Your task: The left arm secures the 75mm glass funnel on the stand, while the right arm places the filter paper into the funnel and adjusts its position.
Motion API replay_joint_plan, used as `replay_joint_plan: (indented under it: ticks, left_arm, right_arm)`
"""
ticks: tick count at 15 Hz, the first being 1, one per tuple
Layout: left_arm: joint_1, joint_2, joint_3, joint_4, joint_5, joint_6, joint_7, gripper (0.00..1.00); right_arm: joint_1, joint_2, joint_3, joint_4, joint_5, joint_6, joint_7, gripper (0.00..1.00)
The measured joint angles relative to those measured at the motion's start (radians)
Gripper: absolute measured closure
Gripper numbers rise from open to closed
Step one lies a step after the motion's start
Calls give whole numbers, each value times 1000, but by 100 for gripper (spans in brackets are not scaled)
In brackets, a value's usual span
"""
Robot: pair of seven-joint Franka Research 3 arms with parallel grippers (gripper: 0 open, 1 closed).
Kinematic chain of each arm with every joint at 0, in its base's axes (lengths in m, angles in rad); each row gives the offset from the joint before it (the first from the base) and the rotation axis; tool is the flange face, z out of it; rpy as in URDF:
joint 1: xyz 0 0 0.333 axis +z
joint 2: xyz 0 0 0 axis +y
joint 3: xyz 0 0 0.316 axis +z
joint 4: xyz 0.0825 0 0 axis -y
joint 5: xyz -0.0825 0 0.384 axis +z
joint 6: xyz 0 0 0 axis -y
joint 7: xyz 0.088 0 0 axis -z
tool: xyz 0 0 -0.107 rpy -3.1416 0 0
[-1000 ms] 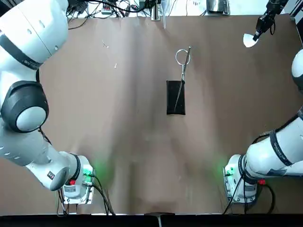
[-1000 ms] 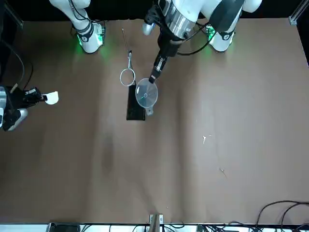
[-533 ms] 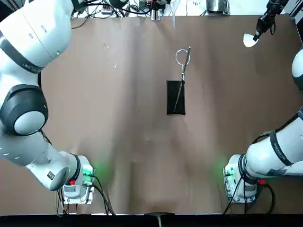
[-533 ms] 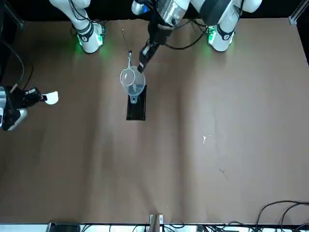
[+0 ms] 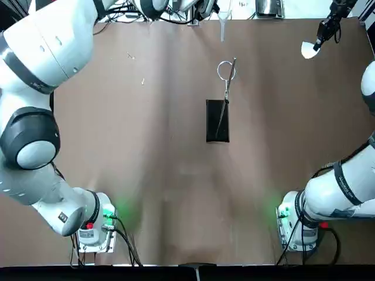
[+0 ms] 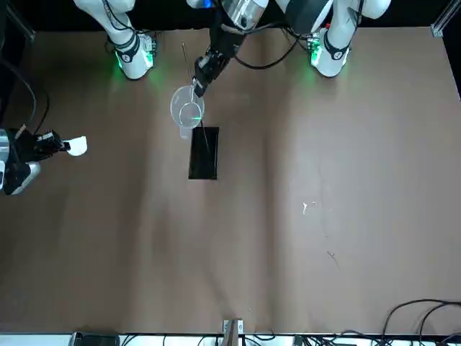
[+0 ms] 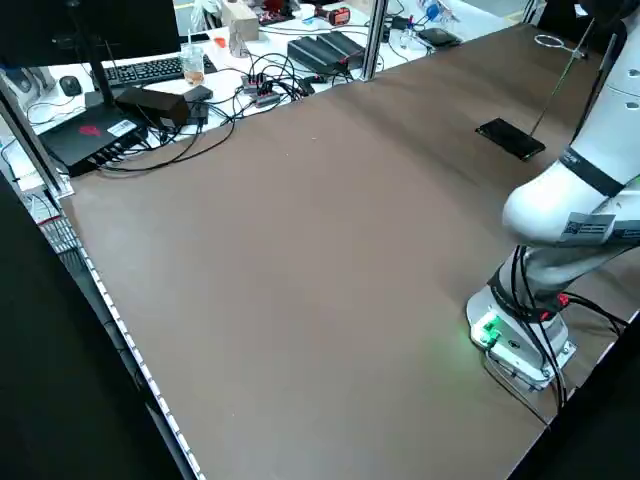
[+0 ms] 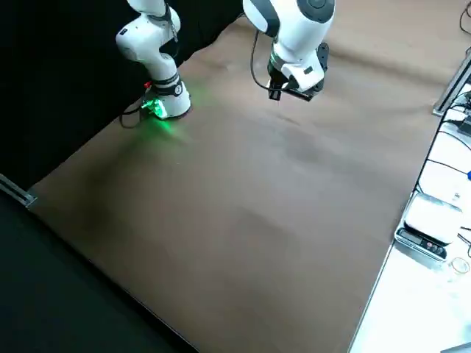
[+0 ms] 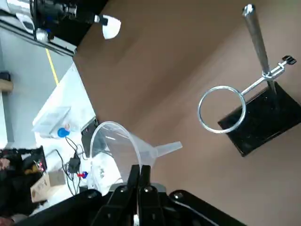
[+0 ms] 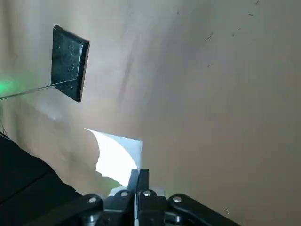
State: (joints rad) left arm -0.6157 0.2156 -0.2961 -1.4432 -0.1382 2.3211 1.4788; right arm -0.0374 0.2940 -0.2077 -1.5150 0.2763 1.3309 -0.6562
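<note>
Overhead, the left gripper [image 6: 197,85] pinches the glass funnel [image 6: 186,110] above the stand [image 6: 202,153], while the right gripper [image 10: 139,176] grips the filter paper [image 10: 117,154].

The overhead camera is looking straight down on the brown counter [image 5: 176,175], with both arm bases along its lower edge and the stand [image 5: 217,120] near the middle. The front camera is facing the robot from across the counter, also from high up, so the stand [image 6: 203,153] is appearing with the bases beyond it. The left side camera is looking down diagonally over the counter, catching the stand [image 7: 512,138] far off. The right side camera is looking diagonally over bare counter. Each wrist camera is sitting close behind its own claw, and both are catching the stand [image 9: 254,117] [image 10: 69,70] from farther off.
</note>
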Motion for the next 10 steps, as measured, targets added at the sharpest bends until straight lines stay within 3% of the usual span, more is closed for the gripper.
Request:
replay_joint_plan:
  ticks: [10]
  left_arm:
    - [0,34,-53,0,-19,49,148,98]
  right_arm:
    - [-4,0,0,0,0,0,0,99]
